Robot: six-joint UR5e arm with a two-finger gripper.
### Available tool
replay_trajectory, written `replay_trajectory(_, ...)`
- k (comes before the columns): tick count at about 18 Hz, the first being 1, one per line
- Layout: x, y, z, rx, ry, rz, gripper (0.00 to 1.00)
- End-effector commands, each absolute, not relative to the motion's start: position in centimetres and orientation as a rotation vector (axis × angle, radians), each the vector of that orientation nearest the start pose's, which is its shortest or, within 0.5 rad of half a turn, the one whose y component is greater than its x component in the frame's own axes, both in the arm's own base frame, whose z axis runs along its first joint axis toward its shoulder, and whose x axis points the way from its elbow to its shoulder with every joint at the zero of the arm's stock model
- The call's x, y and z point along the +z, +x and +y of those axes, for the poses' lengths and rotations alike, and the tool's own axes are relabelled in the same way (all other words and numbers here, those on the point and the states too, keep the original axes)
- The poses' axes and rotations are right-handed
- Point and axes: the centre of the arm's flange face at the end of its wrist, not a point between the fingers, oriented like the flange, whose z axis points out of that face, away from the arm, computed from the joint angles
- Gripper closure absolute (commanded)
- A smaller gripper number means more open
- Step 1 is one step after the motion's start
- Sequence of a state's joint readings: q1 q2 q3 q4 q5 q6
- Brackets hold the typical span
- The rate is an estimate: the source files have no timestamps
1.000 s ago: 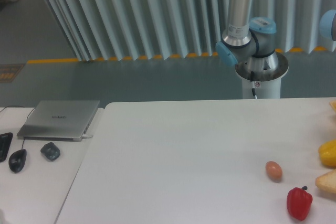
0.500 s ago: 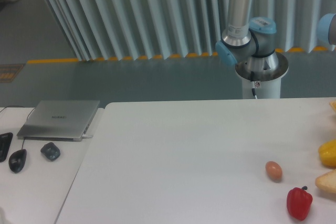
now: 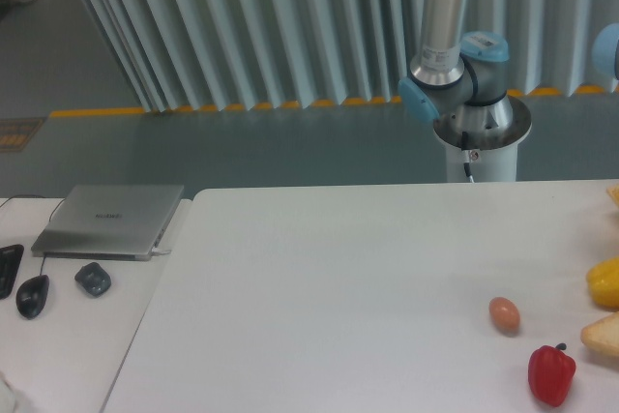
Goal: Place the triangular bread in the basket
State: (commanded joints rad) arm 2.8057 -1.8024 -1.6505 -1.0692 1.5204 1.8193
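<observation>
Camera view from the fixed spot, and honestly we're looking at a task that hasn't really started. We see the triangular bread [image 3: 603, 335] sitting on the white table [image 3: 338, 278] at the far right edge of the shot, partly cut off by the frame, just right of the red pepper [image 3: 551, 374] and below the yellow fruit [image 3: 604, 282]. The small brown egg [image 3: 504, 314] lies a bit to the left of that group, apart from all of them. Nothing is touching the bread.

No basket shows up anywhere, so we can't say where it needs to go. The pincer is out of the shot too: all we get of the UR5e arm [image 3: 453, 55] is its base and lower joints behind the table, plus a blue-capped joint [image 3: 607, 50] peeking in at the right edge. So whether it's released or clenched, we can't tell. Our read: pick, carry and drop are all still to do.

Off to the left, on the side desk, we've got a closed laptop [image 3: 108, 220], a dark mouse [image 3: 32, 295] and a small grey object [image 3: 93, 279].

Compared with the earlier shots, the food hasn't budged at all. The only differences we spot are that blue joint at the right edge sitting slightly further out of frame, and a pale sliver of something now showing at the bottom left corner.
</observation>
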Motion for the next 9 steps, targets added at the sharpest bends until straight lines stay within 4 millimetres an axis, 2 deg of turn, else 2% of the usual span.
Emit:
replay_trajectory(4,39.3,-51.0,33.3,0.325,-2.885,0.885,0.00)
replay_trajectory(7,40.1,-50.0,35.2,0.345,-2.867,0.932,0.00)
replay_trajectory(9,39.5,-49.8,35.4,0.329,-2.865,0.946,0.00)
